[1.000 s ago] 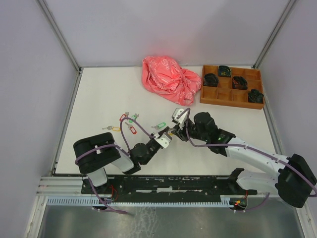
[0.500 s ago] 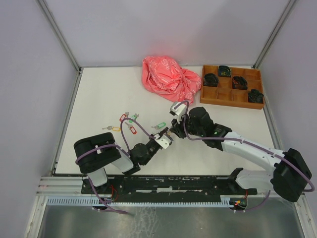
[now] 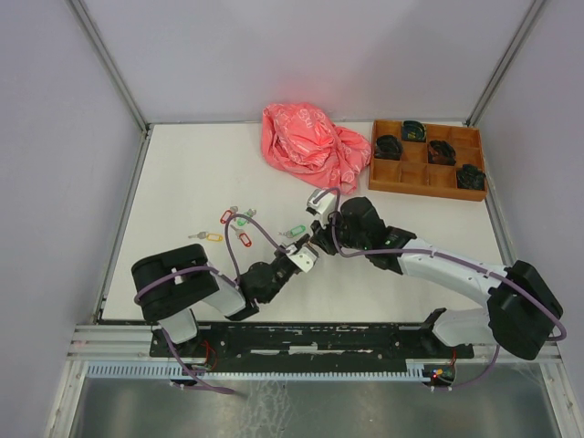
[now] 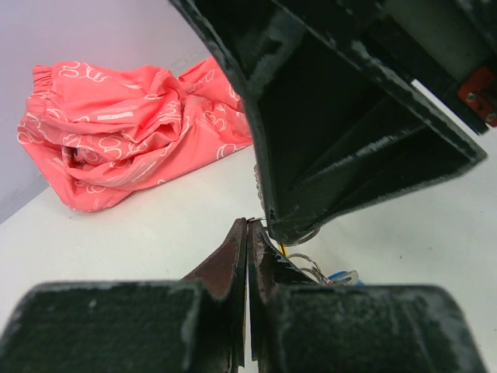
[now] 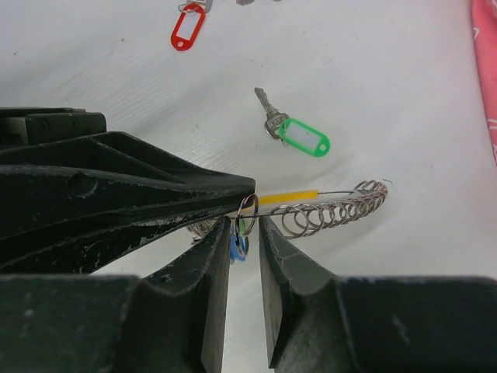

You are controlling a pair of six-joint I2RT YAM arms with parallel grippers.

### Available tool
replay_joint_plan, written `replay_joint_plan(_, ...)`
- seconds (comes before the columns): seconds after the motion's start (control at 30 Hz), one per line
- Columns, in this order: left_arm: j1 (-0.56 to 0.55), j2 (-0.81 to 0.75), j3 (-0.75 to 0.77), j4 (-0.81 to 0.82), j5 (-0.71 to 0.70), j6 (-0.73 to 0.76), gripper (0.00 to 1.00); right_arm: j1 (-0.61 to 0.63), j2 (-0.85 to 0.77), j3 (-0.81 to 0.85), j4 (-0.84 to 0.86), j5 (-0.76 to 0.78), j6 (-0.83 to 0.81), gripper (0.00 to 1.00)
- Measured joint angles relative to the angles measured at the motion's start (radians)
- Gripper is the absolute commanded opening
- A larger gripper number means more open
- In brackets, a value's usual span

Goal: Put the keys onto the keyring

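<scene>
Left gripper (image 4: 248,237): jaws pressed fully together on the thin wire end of the keyring (image 5: 330,208), beside its yellow band. I hold it low over the table (image 3: 182,182) so the end is fixed and presented to my other arm.
Right gripper (image 5: 245,231): fingers nearly closed, not gripping the blue-tagged key (image 5: 238,249). Its small split ring stands just past my fingertips, against the wire.
Pose rationale: one arm steadies and the other threads, so the tips meet nose to nose.
Threading status: I cannot tell whether the ring is over the wire.
Keyring location: mid-table, coil arcing away from my left gripper.
Outstanding items: green-tagged key (image 5: 304,141) near the coil, not touching; other keys (image 3: 242,238) well to the left.
Assessment: early stage, in my judgement.
</scene>
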Motion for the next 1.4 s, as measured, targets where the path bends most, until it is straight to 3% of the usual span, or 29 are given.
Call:
replay_joint_plan(0.33,0.0,-0.026,0.033,-0.068,-0.046,-0.033,0.03,0.0,-0.017,-0.048,-0.003,-0.052,-0.008,0.34)
replay_joint_plan(0.6,0.0,-0.044,0.041,-0.108,-0.071,-0.06,0.03,0.0,-0.072,-0.1,0.009,-0.184,-0.045,0.34)
replay_joint_plan(0.9,0.0,-0.065,0.041,-0.133,-0.071,-0.066,0.03,0.002,-0.159,-0.132,0.082,-0.052,-0.056,0.36)
replay_joint_plan(1.4,0.0,-0.079,0.046,-0.168,-0.071,-0.09,0.03,0.002,-0.042,-0.132,0.219,0.005,-0.074,0.31)
